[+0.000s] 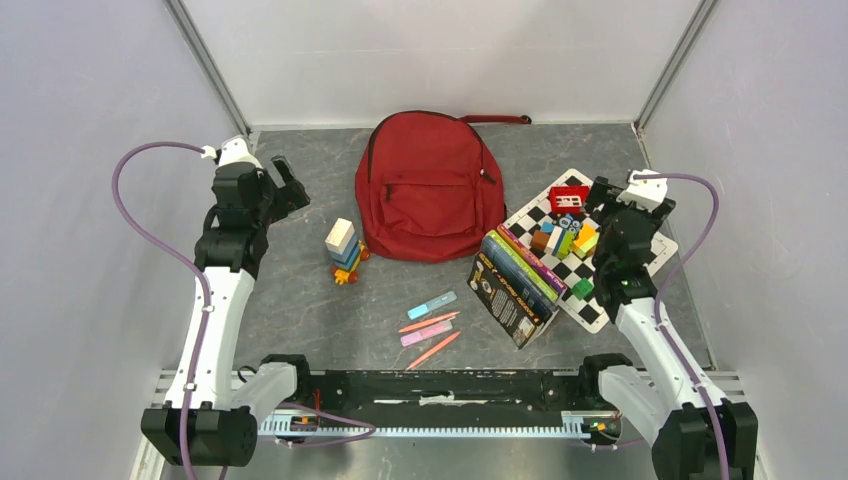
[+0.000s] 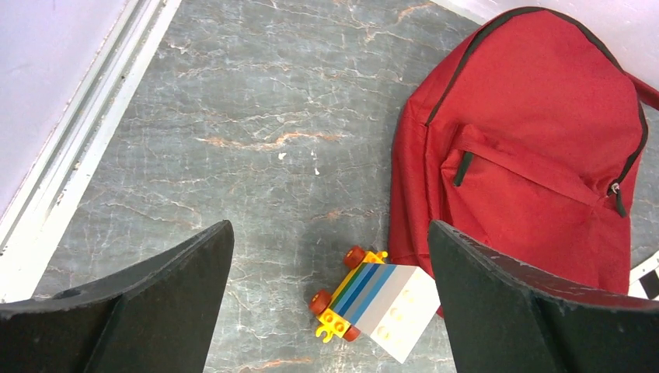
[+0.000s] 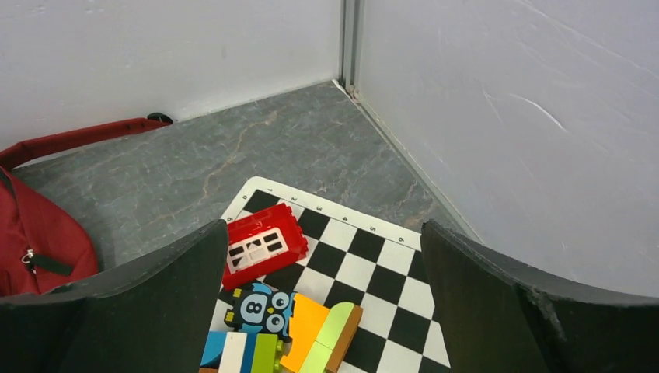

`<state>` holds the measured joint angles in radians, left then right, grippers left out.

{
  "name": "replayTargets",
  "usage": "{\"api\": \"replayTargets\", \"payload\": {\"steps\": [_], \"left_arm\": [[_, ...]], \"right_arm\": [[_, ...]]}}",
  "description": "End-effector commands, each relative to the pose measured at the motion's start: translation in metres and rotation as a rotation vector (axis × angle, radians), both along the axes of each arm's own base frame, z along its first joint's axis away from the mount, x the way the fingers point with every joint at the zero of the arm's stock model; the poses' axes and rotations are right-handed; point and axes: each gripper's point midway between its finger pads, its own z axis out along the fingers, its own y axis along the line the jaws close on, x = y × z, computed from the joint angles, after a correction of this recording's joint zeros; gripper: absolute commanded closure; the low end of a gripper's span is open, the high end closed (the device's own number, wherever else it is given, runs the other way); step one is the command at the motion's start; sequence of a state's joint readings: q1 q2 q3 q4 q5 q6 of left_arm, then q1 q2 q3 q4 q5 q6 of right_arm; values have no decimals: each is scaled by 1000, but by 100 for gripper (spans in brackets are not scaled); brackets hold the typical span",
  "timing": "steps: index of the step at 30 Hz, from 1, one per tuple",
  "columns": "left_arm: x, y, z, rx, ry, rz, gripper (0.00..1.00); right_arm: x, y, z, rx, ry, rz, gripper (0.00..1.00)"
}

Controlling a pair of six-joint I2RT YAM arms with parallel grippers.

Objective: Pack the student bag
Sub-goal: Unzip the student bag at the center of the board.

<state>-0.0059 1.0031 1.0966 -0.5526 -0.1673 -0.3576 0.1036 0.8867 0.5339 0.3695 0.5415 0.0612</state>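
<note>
At table's far centre, student bag (image 1: 430, 190) lies flat, zipped; soft, limp fabric, likely light; grasp by zip edge; left gripper (image 2: 330, 303) and right gripper (image 3: 322, 311) fingers spread wide, empty

Laboratory robot cell. Plain white panel walls (image 1: 440, 50) in aluminium framing (image 1: 207, 65) enclose a grey marbled tabletop (image 1: 300, 320); left arm (image 1: 218, 300) and right arm (image 1: 650, 340) are bolted to a rail (image 1: 450, 387) at its near edge.

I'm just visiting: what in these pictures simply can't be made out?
- Inside of the student bag: all views, its own fabric covers it.
- Titles on the books: top view, print too small.
- Toy blocks on the chessboard: right wrist view, bottom edge cuts them; top view, right arm hides some.
</note>
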Motion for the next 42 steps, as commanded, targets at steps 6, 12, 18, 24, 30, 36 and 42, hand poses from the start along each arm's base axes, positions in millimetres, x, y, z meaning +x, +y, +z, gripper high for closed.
{"api": "replayTargets", "payload": {"steps": [6,12,18,24,30,36,42], "left_arm": [[0,5,16,24,-28,14,0],[15,-6,13,-1,-25,-42,0],[46,-35,10,-74,-17,-185,0],[77,-58,-20,-164,63,-260,0],[111,-89,-59,-211,165,-338,0],[141,-101,-102,-258,257,-349,0],[159,-115,-133,-302,351,-362,6]], "right_arm": [[13,1,9,2,108,-4,2],[24,12,1,-17,168,65,2],[51,55,-17,34,236,297,2],[85,96,-33,149,316,475,5],[124,127,-53,269,393,561,9],[170,176,-74,395,443,686,16],[195,210,-112,390,557,751,19]]}}
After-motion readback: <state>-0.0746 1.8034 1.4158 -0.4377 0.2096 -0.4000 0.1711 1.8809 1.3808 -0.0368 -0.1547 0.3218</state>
